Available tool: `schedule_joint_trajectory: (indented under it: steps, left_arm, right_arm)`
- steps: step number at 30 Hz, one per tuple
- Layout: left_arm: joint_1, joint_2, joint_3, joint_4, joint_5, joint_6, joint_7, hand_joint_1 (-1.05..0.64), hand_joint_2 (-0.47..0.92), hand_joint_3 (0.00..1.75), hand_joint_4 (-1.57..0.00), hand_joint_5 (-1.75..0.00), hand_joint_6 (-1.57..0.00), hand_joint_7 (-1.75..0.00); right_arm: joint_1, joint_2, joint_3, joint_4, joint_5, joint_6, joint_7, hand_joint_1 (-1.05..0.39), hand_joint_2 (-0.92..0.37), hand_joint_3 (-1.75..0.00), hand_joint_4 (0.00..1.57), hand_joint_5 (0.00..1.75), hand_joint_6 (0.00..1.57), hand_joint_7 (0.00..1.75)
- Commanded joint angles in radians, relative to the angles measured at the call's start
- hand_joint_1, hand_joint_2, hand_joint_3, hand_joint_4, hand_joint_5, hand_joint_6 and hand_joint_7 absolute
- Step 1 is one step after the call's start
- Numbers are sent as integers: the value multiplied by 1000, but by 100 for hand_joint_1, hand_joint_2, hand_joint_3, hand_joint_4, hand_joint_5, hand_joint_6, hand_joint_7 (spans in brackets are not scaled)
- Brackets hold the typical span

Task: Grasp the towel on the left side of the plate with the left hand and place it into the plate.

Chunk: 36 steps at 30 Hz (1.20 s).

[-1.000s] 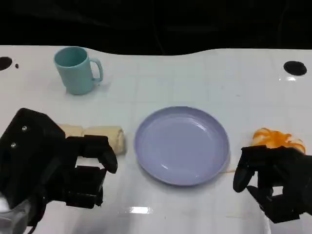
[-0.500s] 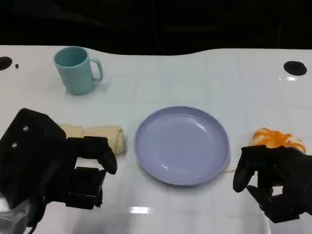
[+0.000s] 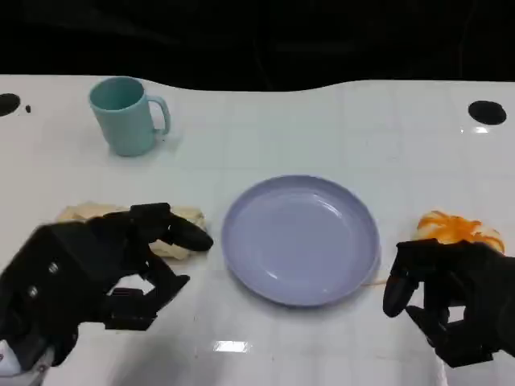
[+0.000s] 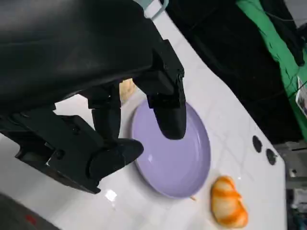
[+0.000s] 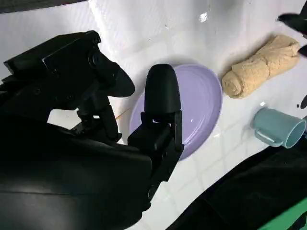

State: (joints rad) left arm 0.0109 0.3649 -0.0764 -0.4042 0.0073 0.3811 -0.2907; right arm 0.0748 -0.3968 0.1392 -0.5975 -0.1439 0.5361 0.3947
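Reaching step: left hand (image 3: pixel 105 269), fingers spread (empty), hovers over the towel (image 3: pixel 181 231) left of the plate (image 3: pixel 300 240) — next, close on it.

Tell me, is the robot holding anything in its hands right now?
No. The left hand hovers open over the rolled towel, fingers spread above it, not closed. The right hand holds nothing beside the plate.

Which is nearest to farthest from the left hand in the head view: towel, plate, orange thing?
1. towel, under the left hand's fingertips, left of the plate.
2. plate, table centre.
3. orange thing, far right, by the right hand.
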Motion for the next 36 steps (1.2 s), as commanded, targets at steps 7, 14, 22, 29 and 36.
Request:
schedule_joint_trajectory:
  steps: [7,14,22,29,36]
  left_arm:
    - [-46,156,-73,74,331,-204,-3,-47,92,13,-1,-56,-23,-1]
    - [-138,222,-149,127,538,-215,-38,-60,92,10,0,-41,-15,0]
    - [-256,186,-237,259,705,-176,-56,-57,92,4,-3,-43,-18,-2]
    - [-384,122,-312,491,786,-156,-39,-55,91,1,-15,-38,-24,-2]
    - [-513,76,-378,762,823,-196,3,-56,91,0,-27,-30,-31,-2]
  right_arm:
    - [-14,5,11,-8,-5,11,-13,0,-56,-109,74,175,71,144]
    - [-19,4,15,-7,-5,11,-14,0,-55,-109,74,175,71,142]
    - [-15,4,15,-10,-7,11,-17,0,-55,-109,74,175,72,141]
    - [-7,4,19,-22,-10,19,-19,0,-55,-110,74,175,72,141]
    - [-8,5,30,-36,-16,44,-23,-1,-55,-110,75,175,72,142]
